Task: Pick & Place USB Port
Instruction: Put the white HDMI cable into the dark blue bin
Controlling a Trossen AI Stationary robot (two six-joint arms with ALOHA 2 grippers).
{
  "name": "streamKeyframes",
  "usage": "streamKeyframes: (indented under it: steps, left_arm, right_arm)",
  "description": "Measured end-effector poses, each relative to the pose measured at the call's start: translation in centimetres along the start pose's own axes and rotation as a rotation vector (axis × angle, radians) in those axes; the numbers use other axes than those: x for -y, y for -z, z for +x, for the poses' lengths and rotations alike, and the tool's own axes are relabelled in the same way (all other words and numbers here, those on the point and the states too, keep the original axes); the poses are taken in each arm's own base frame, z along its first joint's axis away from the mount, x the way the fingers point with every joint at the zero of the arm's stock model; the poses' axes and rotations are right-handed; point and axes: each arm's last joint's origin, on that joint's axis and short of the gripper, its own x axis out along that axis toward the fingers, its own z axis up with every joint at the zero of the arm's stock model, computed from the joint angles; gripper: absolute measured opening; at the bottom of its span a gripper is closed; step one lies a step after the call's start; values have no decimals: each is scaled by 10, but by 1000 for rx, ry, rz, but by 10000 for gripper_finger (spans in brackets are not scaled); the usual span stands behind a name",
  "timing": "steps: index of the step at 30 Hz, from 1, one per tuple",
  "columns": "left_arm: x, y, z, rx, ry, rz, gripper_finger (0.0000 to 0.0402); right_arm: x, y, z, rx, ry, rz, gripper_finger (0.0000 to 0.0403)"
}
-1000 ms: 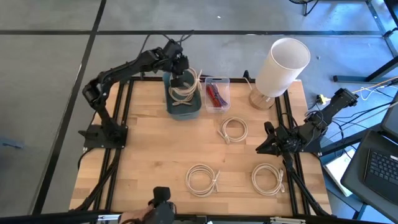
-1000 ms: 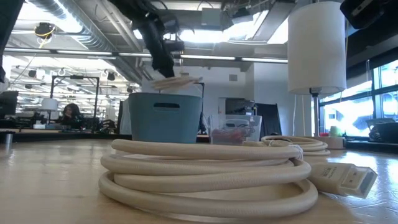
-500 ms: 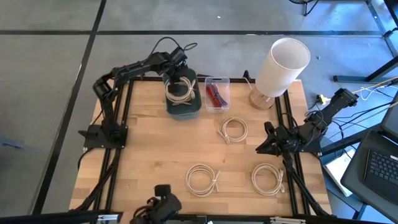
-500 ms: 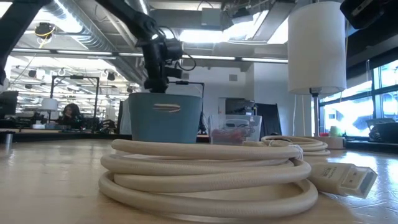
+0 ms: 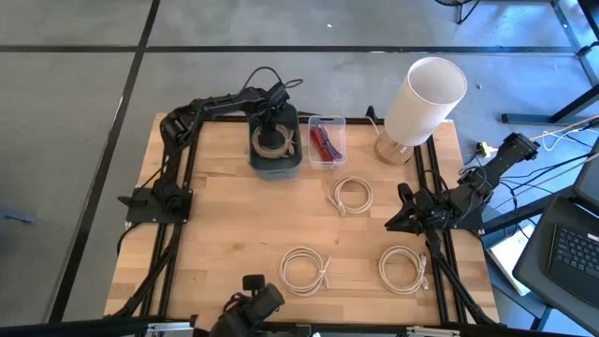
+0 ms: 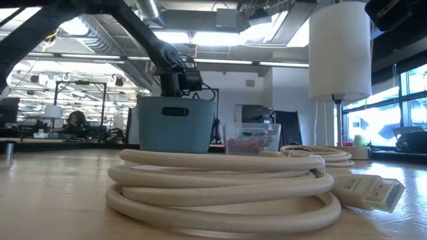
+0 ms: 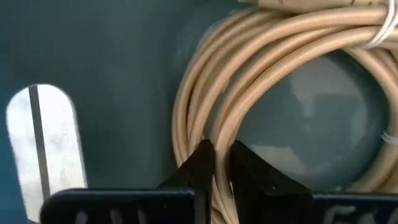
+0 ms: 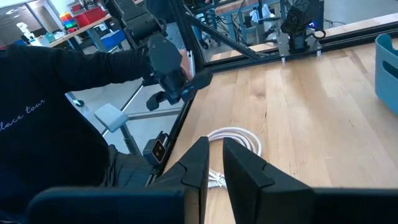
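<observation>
- Left arm reaches from its base at the table's left edge toward the far side; left gripper [image 5: 272,114] is lowered into the blue bin [image 5: 281,165] near the far edge, wrist pointing down.
- In the left wrist view the fingers [image 7: 200,163] stand close together with one strand of the coiled cable [image 7: 261,74] pinched between them; the coil lies on the bin floor.
- Right arm is folded at the table's right edge; right gripper [image 5: 404,208] is raised well above the table beside the edge, fingers [image 8: 198,163] nearly touching, holding nothing.
- Cable count: four beige coils. One in the bin; three on the table [image 5: 225,234]: centre coil [image 5: 351,196], near-middle coil [image 5: 304,269], near-right coil [image 5: 404,267].
- One clear tray [image 5: 326,142] with red items just right of the bin.
- One white lamp [image 5: 421,98] at the far right corner.
</observation>
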Motion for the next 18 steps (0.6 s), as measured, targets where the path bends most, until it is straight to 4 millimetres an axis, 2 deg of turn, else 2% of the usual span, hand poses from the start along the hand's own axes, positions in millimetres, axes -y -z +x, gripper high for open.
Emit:
streamKeyframes:
  steps: [4,11,15,18]
  left_arm:
    - [-1,-1,3,-12,-20,0,31]
    - [0,1,0,-68,-86,5,130]
    - [1,-1,-14,-58,-124,13,168]
    - [2,-4,-34,-32,-175,21,180]
  right_arm:
    - [0,0,0,0,0,0,51]
    - [0,0,0,0,0,0,51]
    - [0,0,0,0,0,0,51]
    - [0,0,0,0,0,0,51]
